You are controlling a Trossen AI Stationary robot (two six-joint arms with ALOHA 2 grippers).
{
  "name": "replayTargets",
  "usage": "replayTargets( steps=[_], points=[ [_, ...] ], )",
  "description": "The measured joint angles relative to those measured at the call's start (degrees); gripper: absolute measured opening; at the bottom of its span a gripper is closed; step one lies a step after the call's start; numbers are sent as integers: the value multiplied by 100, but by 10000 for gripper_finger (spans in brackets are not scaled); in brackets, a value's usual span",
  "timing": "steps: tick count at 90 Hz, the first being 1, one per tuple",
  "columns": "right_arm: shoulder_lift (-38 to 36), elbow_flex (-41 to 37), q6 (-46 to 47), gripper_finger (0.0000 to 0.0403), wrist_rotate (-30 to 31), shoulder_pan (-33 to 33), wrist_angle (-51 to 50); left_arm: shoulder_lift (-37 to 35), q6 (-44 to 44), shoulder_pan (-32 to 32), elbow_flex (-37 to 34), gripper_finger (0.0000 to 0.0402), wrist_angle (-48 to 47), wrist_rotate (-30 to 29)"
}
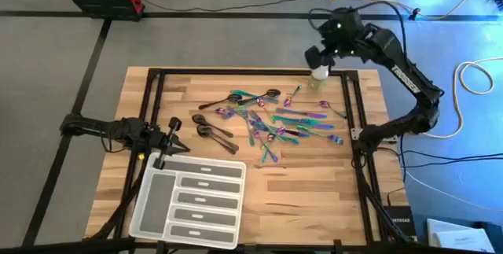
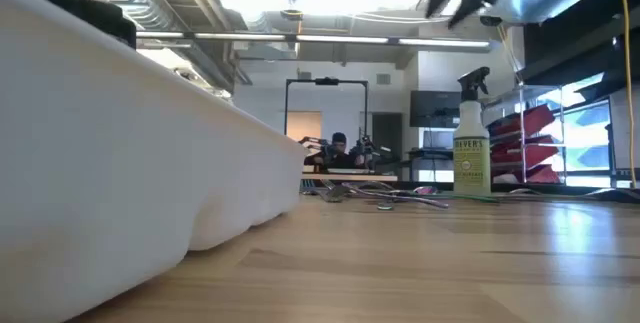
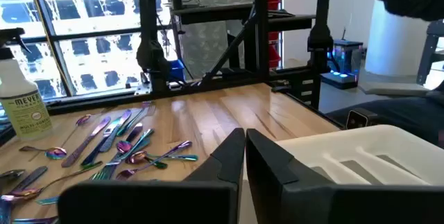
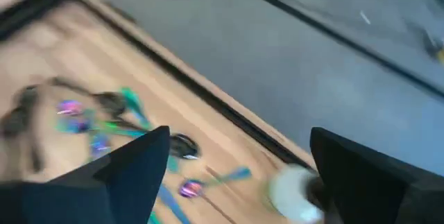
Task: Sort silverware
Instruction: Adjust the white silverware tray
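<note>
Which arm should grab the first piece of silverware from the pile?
Probably the right. The left gripper, fingers shut, sits low beside the dark near-black spoons and the translucent white compartment tray. The right gripper is open, raised over the table's far edge.

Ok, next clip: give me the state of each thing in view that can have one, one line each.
silverware: loose, scattered on the table, none in the tray.
compartment tray: flat on the table, every slot empty.
spray bottle: upright at the far edge.
left gripper: shut, empty, beside the tray.
right gripper: open, empty, raised above the spray bottle.
</note>
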Motion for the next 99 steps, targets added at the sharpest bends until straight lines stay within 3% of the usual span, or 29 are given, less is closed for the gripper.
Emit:
replayTargets(
  steps=[18, 31, 46, 57, 79, 99],
  points=[
    [56, -201, -654, 330, 225, 1579, -85, 0, 1, 1, 2, 0, 0, 1],
    [63, -1044, -971, 331, 476, 2253, 170, 0, -1, 1, 2, 0, 0, -1],
    [64, -2143, -1015, 331, 366, 2871, 725, 0, 1, 2, 2, 0, 0, -1],
    [64, -2840, -1345, 331, 407, 3120, 1266, 0, 1, 2, 2, 0, 0, 2],
    [132, -3340, -1968, 331, 1419, 3075, 1535, 0, 1, 0, 2, 0, 0, -1],
    [395, -3340, -1393, 331, 1307, 3049, 936, 0, 1, 1, 2, 0, 0, -1]
  ],
)
